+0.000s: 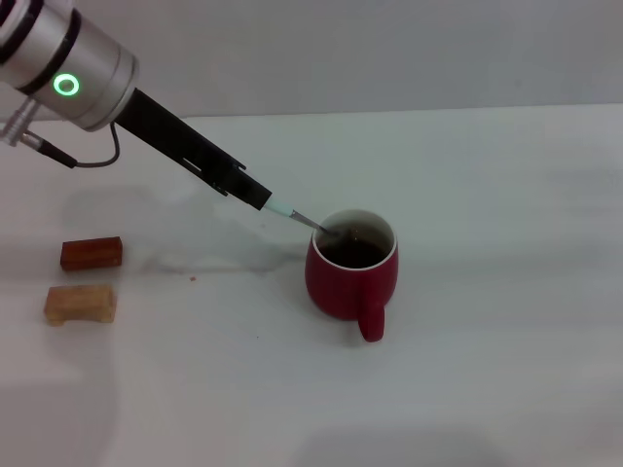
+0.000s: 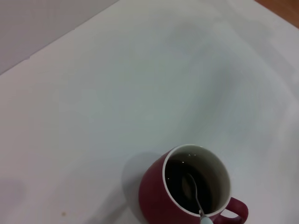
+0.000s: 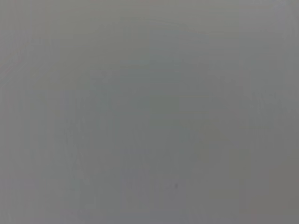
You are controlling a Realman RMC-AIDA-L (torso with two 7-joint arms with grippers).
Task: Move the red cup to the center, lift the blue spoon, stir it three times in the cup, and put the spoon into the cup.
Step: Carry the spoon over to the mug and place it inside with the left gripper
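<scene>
The red cup [image 1: 341, 287] stands near the middle of the white table, its handle toward me, with dark liquid inside. In the left wrist view the red cup [image 2: 152, 196] shows from above. My left gripper [image 1: 259, 198] reaches in from the upper left and is shut on the pale handle of the blue spoon [image 1: 282, 208]. The spoon slants down over the rim, and its metal bowl sits in the liquid. The blue spoon [image 2: 195, 197] also shows in the wrist view, its neck leaning on the cup's rim. My right gripper is out of sight.
Two small wooden blocks lie at the table's left: a dark reddish block [image 1: 91, 253] and a pale block [image 1: 80, 304] just in front of it. The table's back edge meets a grey wall. The right wrist view shows only plain grey.
</scene>
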